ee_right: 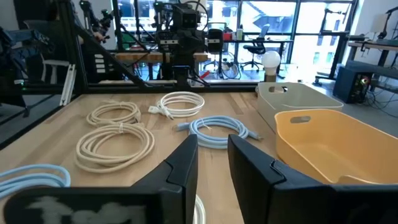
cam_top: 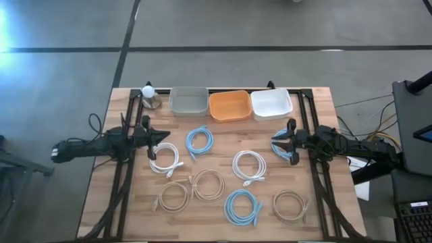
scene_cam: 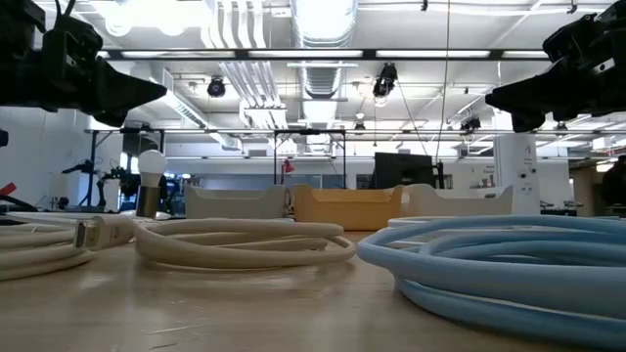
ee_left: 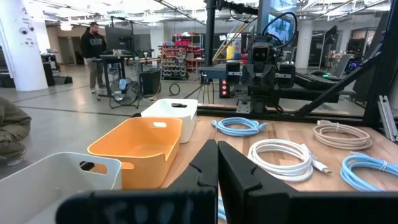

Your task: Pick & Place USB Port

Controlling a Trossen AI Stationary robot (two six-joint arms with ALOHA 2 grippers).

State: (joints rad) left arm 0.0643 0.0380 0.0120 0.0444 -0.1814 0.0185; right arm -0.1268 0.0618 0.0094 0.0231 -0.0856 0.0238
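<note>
Several coiled USB cables lie flat on the wooden table: white ones (cam_top: pixel 165 159) (cam_top: pixel 249 166), light blue ones (cam_top: pixel 200 140) (cam_top: pixel 242 206) (cam_top: pixel 283 148), and beige ones (cam_top: pixel 174 196) (cam_top: pixel 290 204). My left gripper (cam_top: pixel 164 137) (ee_left: pixel 217 163) hangs shut above the table's left side, near the white coil. My right gripper (cam_top: pixel 275 143) (ee_right: pixel 213 158) is open, raised over the table's right side, right above the blue coil there. In the low view both grippers are well above the tabletop.
Three bins stand in a row along the far edge: grey (cam_top: pixel 189 101), orange (cam_top: pixel 229 106) and white (cam_top: pixel 271 104). A light bulb on a base (cam_top: pixel 148 94) stands left of the grey bin. A person stands in the room behind (ee_left: pixel 93 53).
</note>
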